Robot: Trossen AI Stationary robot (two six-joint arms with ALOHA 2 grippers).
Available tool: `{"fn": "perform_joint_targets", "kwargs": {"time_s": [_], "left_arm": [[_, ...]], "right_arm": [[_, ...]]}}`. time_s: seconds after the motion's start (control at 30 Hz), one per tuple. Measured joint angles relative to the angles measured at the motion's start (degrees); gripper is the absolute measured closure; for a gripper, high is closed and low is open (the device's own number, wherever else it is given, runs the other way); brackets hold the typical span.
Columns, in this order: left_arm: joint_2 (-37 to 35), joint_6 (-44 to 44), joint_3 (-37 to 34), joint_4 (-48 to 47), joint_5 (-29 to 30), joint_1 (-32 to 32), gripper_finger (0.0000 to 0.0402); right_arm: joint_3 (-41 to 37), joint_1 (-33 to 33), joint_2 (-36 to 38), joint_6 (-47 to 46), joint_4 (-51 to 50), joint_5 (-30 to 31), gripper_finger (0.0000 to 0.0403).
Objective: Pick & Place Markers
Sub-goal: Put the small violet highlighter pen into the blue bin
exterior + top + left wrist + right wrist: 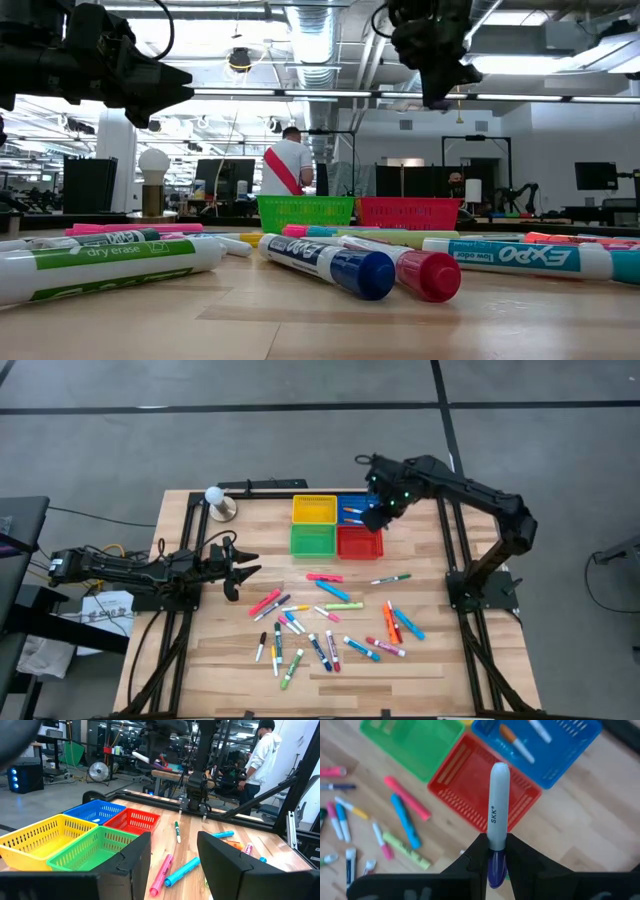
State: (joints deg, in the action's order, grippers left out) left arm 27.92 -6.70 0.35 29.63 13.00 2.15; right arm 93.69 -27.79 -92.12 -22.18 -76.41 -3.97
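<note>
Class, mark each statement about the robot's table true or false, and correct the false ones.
1. The right gripper holds a marker above the baskets. True.
2. The blue basket has nothing in it. False: at least two markers lie in it, one with an orange cap.
3. The left gripper holds a pink marker. False: its fingers stand open with nothing between them, beside the table's left edge.
4. The red basket sits next to the green basket. True.
5. Most of the loose markers lie on the table, not in the baskets. True.
</note>
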Motion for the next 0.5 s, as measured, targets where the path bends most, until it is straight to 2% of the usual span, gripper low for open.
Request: {"fn": "perform_joint_targets", "kwargs": {"time_s": [0.27, 0.5], "left_arm": [[0.0, 0.0, 0.0, 0.0, 0.0, 0.0, 0.0241], [0.0, 0.0, 0.0, 0.0, 0.0, 0.0, 0.0241]], "right_arm": [[0.0, -4.9, 0.0, 0.3, 3.9, 0.0, 0.0356], [0.0, -6.5, 0.0, 0.3, 5.0, -0.1, 0.0356]]}}
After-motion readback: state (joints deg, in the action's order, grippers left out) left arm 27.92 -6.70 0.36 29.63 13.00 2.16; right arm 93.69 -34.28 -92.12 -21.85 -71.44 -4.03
